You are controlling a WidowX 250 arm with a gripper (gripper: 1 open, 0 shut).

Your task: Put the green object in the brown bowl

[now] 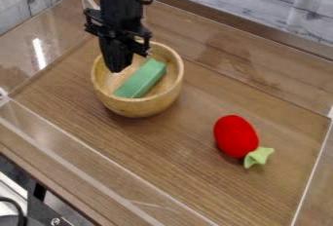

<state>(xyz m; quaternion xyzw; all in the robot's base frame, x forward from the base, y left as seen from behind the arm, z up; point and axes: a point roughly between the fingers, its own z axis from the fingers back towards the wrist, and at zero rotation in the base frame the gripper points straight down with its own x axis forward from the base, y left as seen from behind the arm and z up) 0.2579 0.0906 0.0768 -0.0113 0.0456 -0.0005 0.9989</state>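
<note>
The green object (140,78), a flat green block, lies tilted inside the brown bowl (160,95), resting on its floor and inner wall. My gripper (124,62) hangs over the bowl's back-left rim, with its dark fingertips just above the block's left end. The block looks free of the fingers. The fingers form one narrow dark shape, and the gap between them cannot be made out.
A red strawberry toy (236,135) with a pale green leaf lies to the right on the wooden table (156,162). Clear plastic walls (26,123) run along the table's edges.
</note>
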